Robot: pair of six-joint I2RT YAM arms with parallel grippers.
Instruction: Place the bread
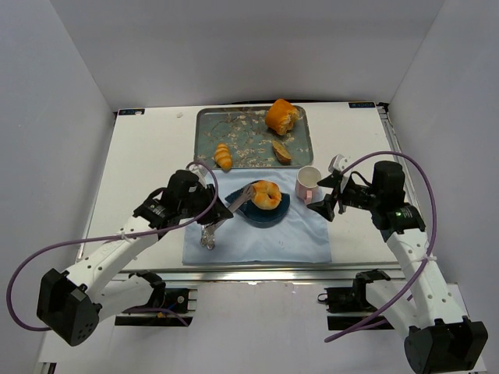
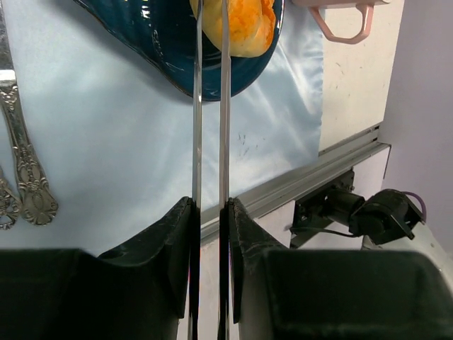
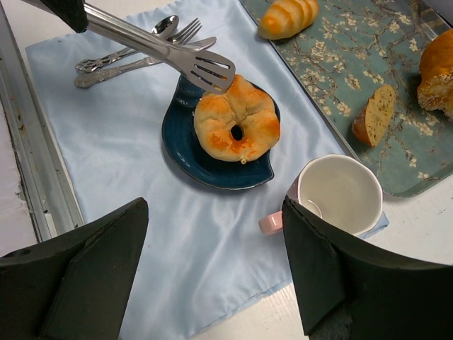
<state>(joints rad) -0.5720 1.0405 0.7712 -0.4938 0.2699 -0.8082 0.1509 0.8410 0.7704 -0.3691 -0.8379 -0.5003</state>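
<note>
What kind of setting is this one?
Probably a lab test cell dressed as a dining place setting: plain white walls, the bun on a blue plate on a cloth, cutlery, a floral tray.

One bun, three other breads, one plate, one cup

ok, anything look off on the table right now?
Nothing is spilled or tipped. Only the loaf in the tray's far corner looks damaged: it is torn open. The bun sits whole on the plate, the cup is upright, and the tongs' tip is at the bun's edge.
</note>
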